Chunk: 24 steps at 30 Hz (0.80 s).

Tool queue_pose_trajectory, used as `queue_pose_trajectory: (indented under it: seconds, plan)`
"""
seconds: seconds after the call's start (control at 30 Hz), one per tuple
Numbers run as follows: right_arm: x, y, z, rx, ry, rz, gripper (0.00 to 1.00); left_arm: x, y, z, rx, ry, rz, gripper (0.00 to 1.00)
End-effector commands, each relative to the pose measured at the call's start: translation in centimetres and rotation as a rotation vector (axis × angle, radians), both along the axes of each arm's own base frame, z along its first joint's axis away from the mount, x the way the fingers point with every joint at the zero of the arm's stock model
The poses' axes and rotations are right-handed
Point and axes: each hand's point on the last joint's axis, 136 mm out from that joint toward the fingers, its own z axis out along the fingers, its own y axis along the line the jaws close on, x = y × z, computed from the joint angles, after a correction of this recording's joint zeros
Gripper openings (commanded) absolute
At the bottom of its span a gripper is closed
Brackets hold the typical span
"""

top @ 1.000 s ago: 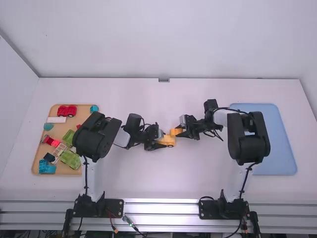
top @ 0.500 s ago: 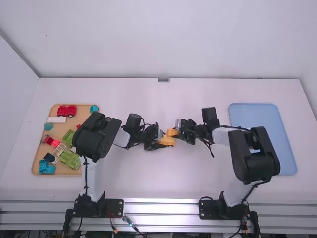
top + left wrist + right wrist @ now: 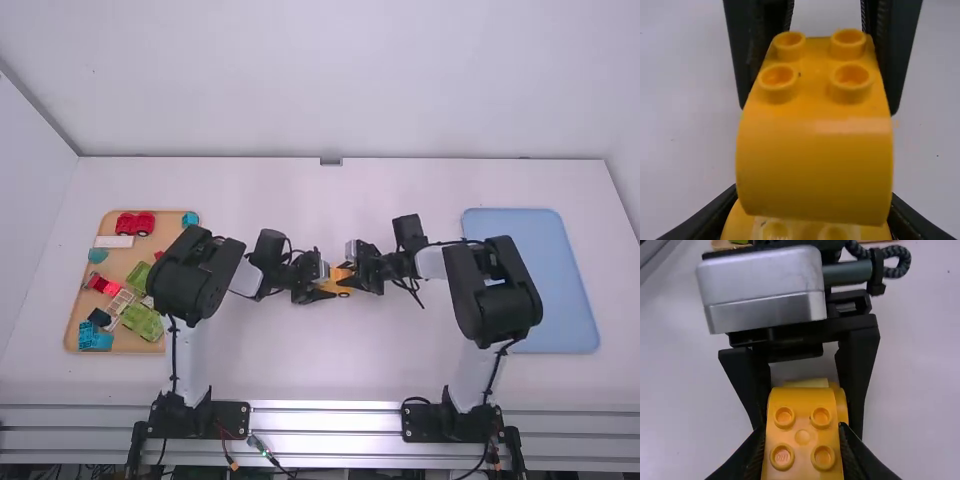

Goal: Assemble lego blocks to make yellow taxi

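Assembling looked nearly done over the white desk (image 3: 300, 365), the right end effector (image 3: 802, 450) pinching a curved, studded yellow plastic block (image 3: 815, 165) at the wheeled yellow plastic base (image 3: 343, 284) the left end effector (image 3: 812, 227) gripped, with firm seating unclear and release remaining.

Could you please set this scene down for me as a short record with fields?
left gripper: closed on a yellow plastic base with wheels
right gripper: closed on a curved yellow plastic block with four studs
block position: over the base; whether fully seated, cannot tell
tan tray: holds red, green and blue toy pieces
light-blue tray: beyond the right arm's base
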Motion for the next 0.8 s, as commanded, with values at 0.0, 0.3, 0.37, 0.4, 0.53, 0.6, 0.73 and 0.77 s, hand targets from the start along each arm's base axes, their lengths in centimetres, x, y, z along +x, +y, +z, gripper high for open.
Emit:
queue_pose_trajectory:
  seconds: [0.0, 0.3, 0.37, 0.4, 0.53, 0.6, 0.73, 0.77]
  plan:
    - [0.1, 0.3, 0.7, 0.039, -0.020, 0.023, 0.03, 0.2, -0.1, -0.4, 0.008, 0.002, 0.001, 0.56]
    - [-0.9, 0.6, -0.2, 0.056, -0.054, 0.024, 0.00, 0.2, -0.1, -0.4, 0.006, 0.003, -0.001, 0.55]
    - [-0.9, 0.5, -0.3, 0.054, -0.045, 0.009, 0.00, 0.2, -0.1, -0.3, 0.005, -0.001, -0.001, 0.55]
    - [-0.9, 0.4, -0.6, 0.046, -0.044, 0.000, 0.00, 0.3, -0.1, -0.3, 0.005, -0.001, 0.000, 0.55]
    - [-1.1, 0.6, -1.1, 0.026, -0.049, -0.013, 0.00, 0.4, -0.1, -0.2, 0.004, -0.004, 0.001, 0.55]
    - [-1.1, 0.9, -1.3, 0.022, -0.052, -0.017, 0.00, 0.4, 0.0, -0.3, 0.004, -0.003, 0.004, 0.55]
    - [-0.7, 1.2, -2.1, 0.002, -0.046, -0.038, 0.00, 0.1, -0.1, -0.4, 0.006, 0.000, -0.004, 0.54]
    - [-0.6, 1.3, -2.2, 0.008, -0.038, -0.043, 0.00, 0.0, 0.0, -0.5, 0.008, 0.005, -0.001, 0.54]
